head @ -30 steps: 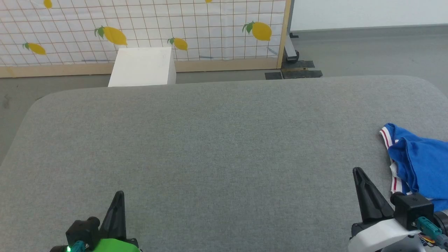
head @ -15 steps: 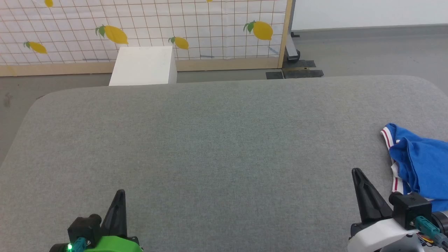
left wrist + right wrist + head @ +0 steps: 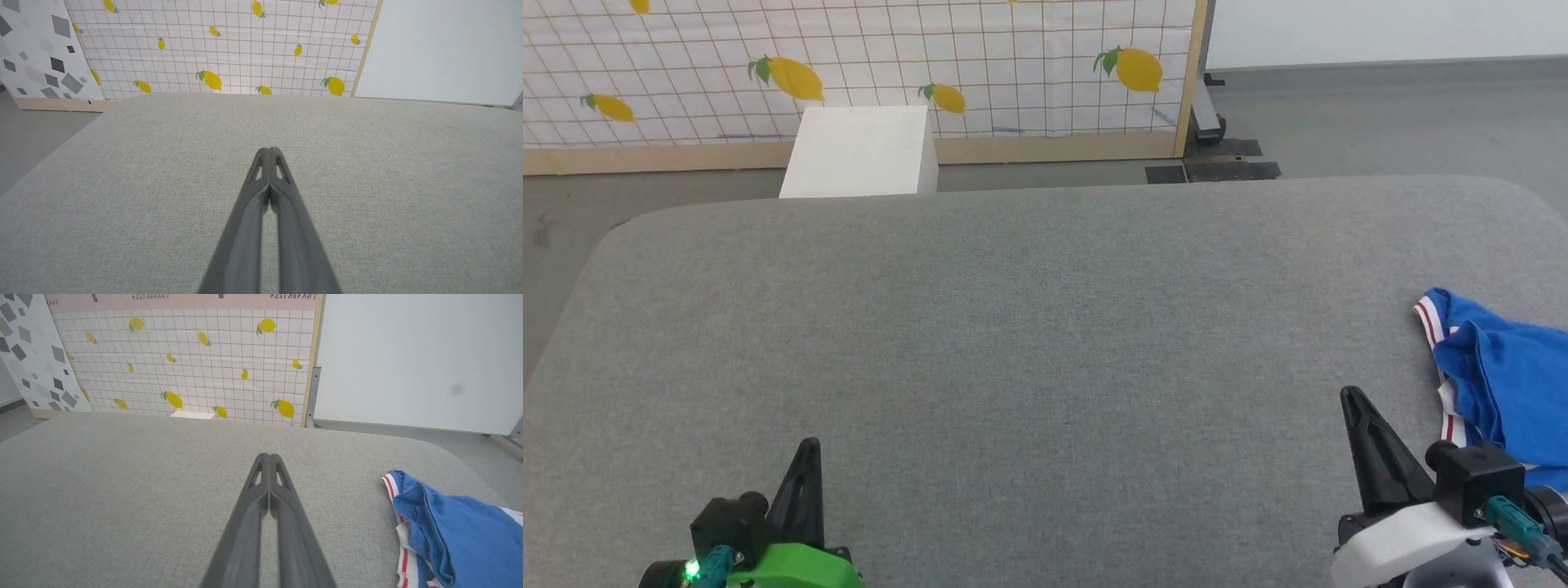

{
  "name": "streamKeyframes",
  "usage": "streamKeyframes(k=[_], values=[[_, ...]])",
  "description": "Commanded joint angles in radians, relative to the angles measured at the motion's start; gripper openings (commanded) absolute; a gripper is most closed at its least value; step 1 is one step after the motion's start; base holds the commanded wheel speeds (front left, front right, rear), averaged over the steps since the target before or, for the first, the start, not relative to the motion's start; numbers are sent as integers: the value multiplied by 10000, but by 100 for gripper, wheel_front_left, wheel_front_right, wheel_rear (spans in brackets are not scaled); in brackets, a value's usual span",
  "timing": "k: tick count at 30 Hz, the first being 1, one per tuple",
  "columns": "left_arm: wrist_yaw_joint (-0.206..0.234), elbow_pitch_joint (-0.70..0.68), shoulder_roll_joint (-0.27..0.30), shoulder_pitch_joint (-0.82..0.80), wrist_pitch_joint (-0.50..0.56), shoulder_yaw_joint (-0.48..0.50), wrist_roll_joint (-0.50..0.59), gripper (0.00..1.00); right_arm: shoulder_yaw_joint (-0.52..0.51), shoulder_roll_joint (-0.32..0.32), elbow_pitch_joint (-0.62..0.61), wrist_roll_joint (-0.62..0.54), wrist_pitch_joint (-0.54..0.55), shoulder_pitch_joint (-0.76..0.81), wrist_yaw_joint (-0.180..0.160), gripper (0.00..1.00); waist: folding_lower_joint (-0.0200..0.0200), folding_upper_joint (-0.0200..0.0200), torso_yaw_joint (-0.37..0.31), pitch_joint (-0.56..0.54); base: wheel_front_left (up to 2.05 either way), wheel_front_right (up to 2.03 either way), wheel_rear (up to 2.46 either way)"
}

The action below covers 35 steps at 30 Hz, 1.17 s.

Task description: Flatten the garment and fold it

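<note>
The garment [image 3: 1507, 380] is a bright blue shirt. It lies in a soft, bunched heap, not flat. Big loose folds roll over each other. Along its left edge runs a white band with thin red stripes, and it curves like a hook at the top. In the head view the shirt sits at about 4 o'clock, at the right side of the table [image 3: 1029, 327], and it runs off the picture's edge. In the right wrist view the garment [image 3: 453, 526] is at 4 o'clock too, and its cloth looks thin and smooth.

The table is wide, with round corners. Its top is grey woven cloth, a bit rough and speckled.

The right gripper [image 3: 1349, 394] is at 5 o'clock, near the shirt, which lies at its 2 o'clock. Its long, dark, pointy fingers [image 3: 261, 506] are pressed together with nothing between them. The left gripper [image 3: 809, 445] is at 7 o'clock over bare table. Its fingers [image 3: 282, 212] are pressed together too, holding nothing.

Past the table, at 11 o'clock, stands a plain white box [image 3: 858, 153] before a screen [image 3: 1013, 65] with squares and yellow lemons.
</note>
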Motion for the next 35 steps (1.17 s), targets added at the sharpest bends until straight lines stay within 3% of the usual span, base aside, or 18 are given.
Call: streamKeyframes(k=[1,35], values=[[86,-68,-51,-198,60,-7,115,0,11,12,55,-66,0,-170,-5,0,0,33,4,2,0,0,0],[295,-461,-228,-468,747,-24,681,0,49,24,440,-208,-1,-566,-9,0,0,65,89,56,0,0,0]])
